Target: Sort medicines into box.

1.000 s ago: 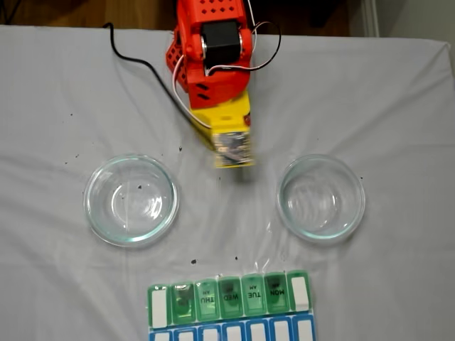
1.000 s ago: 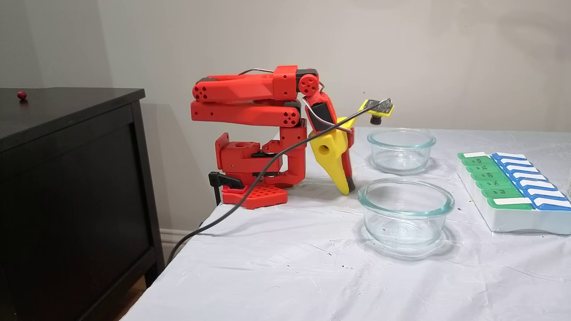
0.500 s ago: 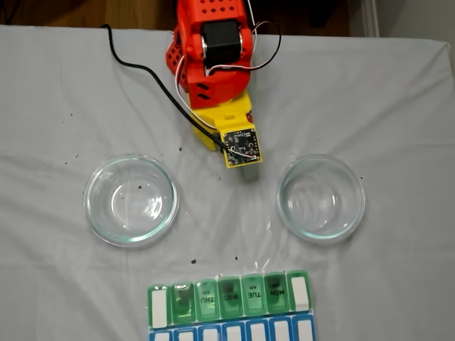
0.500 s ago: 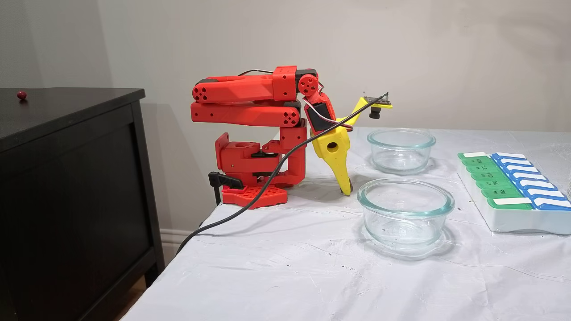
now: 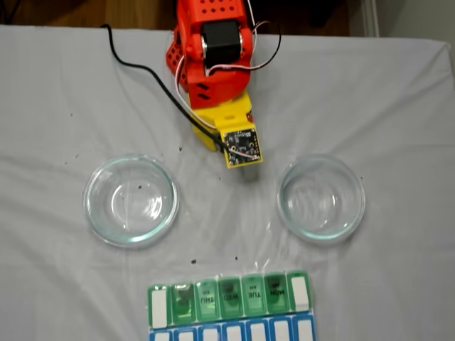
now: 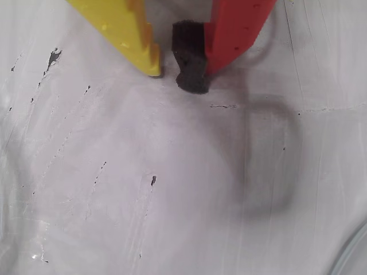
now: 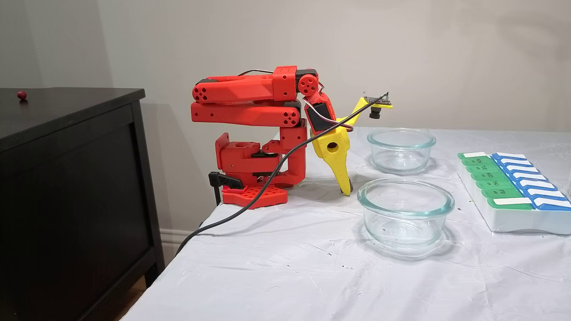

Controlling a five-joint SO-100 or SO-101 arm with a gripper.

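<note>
My gripper [image 6: 169, 77] hangs tip-down just above the white cloth, between the arm's base and the two glass dishes; in a fixed view the gripper [image 7: 345, 191] stands beside the nearer dish. Its yellow finger [image 6: 143, 46] and the red finger's black pad [image 6: 191, 71] sit almost together with nothing between them. The box [image 5: 252, 295] lies at the cloth's near edge, its green day lids down; in another fixed view the box [image 7: 508, 223] is at the right. One dark red medicine ball [image 7: 21, 94] rests on the black cabinet at far left.
Two round clear glass dishes [image 5: 89, 199] [image 5: 282, 195] flank the gripper, and both look empty. A black cable [image 7: 250, 196] trails from the wrist camera off the table's left edge. The black cabinet [image 7: 67, 178] stands beside the table. Dark specks dot the cloth.
Over the first half second the wrist turned and the gripper swung more upright, levelling the camera board. Since then the arm has held still.
</note>
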